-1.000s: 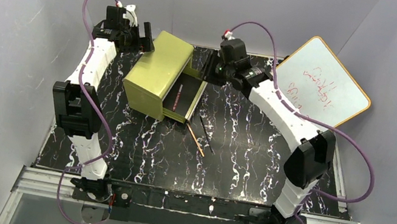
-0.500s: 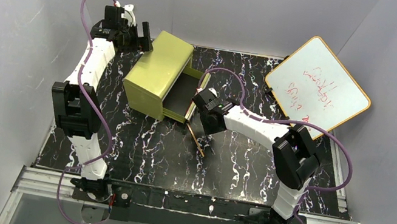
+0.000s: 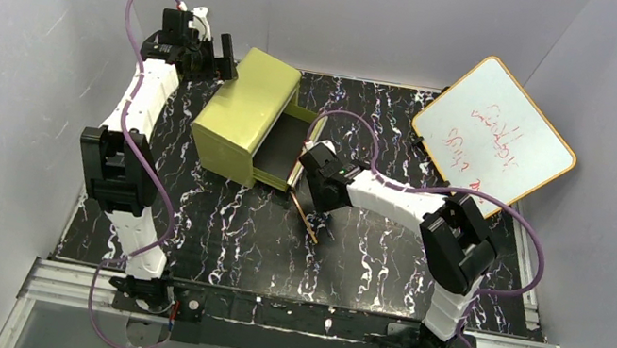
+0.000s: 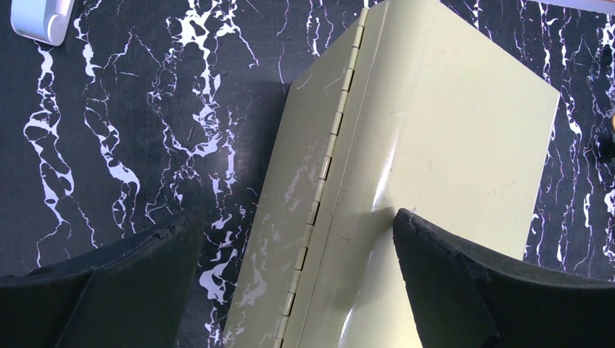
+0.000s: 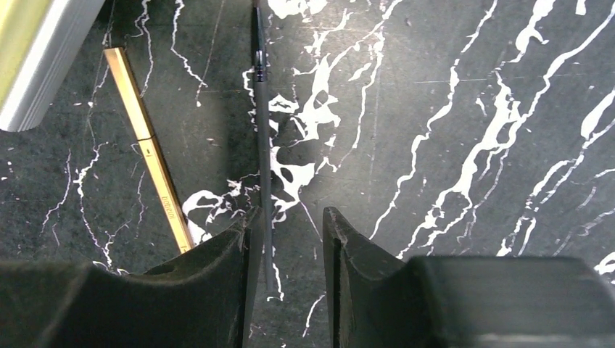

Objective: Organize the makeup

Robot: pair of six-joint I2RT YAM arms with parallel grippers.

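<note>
right claw [image 5: 290, 217] part-open, low over black marbled table [image 5: 471, 109], jaws straddling thin dark pencil [image 5: 261, 130], not pinching it. thin gold pencil [image 5: 149, 148] lies just beside. left claw [image 4: 297, 217] open above olive-green hinged box [image 4: 435, 130].

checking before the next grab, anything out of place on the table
Yes: a gold pencil and a thin dark pencil lie loose on the table, outside the open drawer of the green box. The box sits askew to the table edges.
</note>
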